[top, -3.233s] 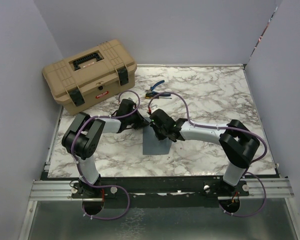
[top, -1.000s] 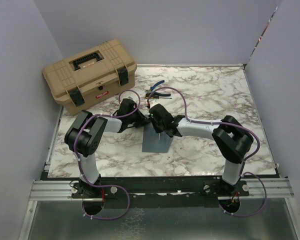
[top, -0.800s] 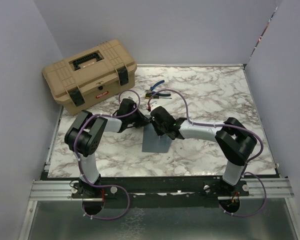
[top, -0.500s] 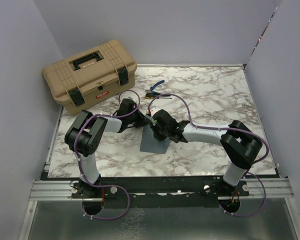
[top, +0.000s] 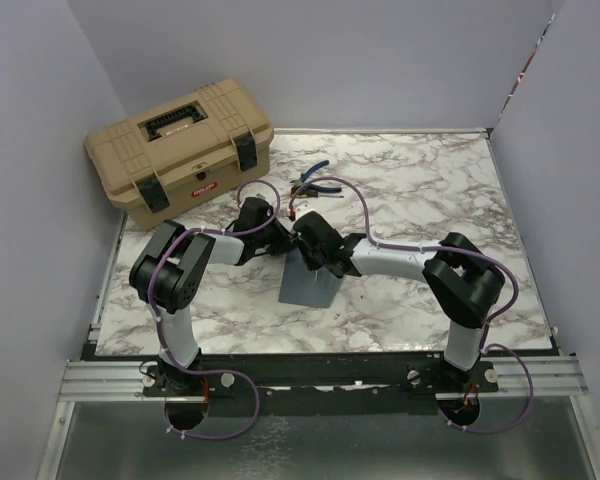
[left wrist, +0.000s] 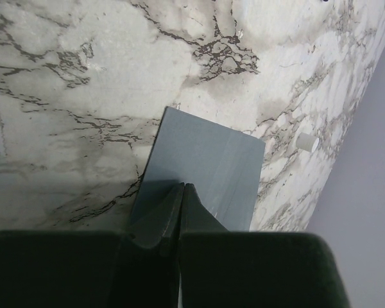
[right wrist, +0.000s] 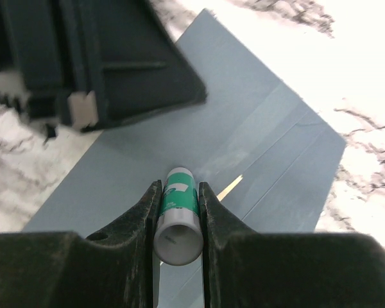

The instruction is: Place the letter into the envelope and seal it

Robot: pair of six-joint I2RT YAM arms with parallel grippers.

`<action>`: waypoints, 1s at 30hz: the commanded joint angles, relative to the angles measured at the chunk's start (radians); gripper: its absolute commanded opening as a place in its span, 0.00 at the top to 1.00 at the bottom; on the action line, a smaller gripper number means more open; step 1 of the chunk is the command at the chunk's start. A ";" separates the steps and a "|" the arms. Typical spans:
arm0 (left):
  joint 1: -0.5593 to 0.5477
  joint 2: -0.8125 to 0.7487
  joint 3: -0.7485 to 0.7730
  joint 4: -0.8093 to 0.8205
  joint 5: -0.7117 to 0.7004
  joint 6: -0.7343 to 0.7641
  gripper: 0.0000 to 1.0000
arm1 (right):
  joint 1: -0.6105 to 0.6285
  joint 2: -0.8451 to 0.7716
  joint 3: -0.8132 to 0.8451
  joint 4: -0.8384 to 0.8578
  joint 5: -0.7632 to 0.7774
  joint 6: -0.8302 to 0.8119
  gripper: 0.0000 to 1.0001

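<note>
The blue-grey envelope (top: 308, 290) lies flat on the marble table between the two arms. My right gripper (right wrist: 178, 187) is shut on a green and white glue stick (right wrist: 178, 215), whose tip touches the envelope (right wrist: 263, 128). A thin cream sliver of the letter (right wrist: 230, 188) shows at a seam of the envelope; the remainder of it is hidden. My left gripper (left wrist: 183, 186) is shut, its tips resting on the envelope (left wrist: 212, 160) near one edge. In the top view the left gripper (top: 283, 243) and right gripper (top: 318, 264) are close together over the envelope's far end.
A tan toolbox (top: 180, 150) stands at the far left of the table. Blue-handled pliers (top: 310, 180) lie behind the grippers. The left gripper's body (right wrist: 102, 58) sits just beyond the glue stick. Grey walls enclose the table on three sides.
My right gripper with the glue stick slid toward the near right over the envelope, then back toward the far left. The left gripper has stayed put, and the envelope has turned a little.
</note>
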 commanded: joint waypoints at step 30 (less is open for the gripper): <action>-0.002 0.091 -0.070 -0.224 -0.099 0.063 1.00 | -0.055 0.058 0.035 -0.124 0.084 0.055 1.00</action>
